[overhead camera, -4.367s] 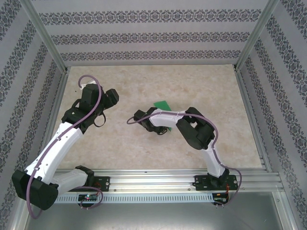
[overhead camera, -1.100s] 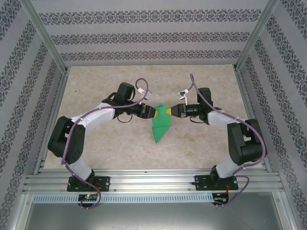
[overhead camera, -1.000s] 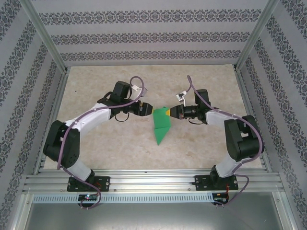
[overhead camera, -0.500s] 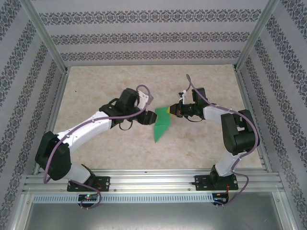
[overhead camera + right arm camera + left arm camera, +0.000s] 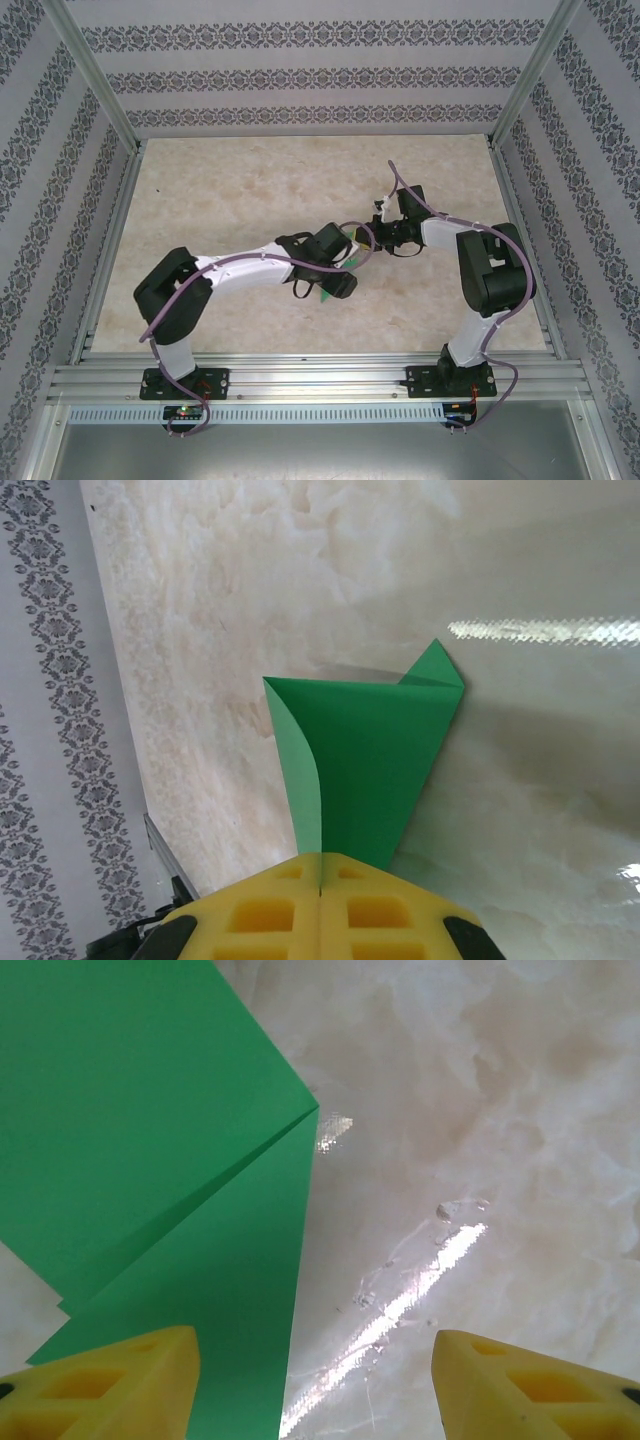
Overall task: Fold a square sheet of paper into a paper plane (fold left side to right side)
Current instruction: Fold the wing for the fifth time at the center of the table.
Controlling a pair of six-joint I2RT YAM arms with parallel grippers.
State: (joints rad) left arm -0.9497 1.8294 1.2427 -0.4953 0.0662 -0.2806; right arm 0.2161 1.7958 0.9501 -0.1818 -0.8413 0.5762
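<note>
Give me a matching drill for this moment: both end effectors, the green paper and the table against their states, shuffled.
Things:
1. left end effector
2. right end effector
3. green paper
4. table

States:
a. folded, layers overlapping
b. shut, pinching the paper's end
c. glossy, beige marble pattern
d. open, fingers wide apart over the paper's edge

Pairs: 1-d, 2-b, 3-a, 4-c

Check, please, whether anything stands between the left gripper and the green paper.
Nothing visible does. The left gripper, jaws open, sits right at the folded bright green paper sheet, one jaw over its edge; the right gripper pinches one end.
</note>
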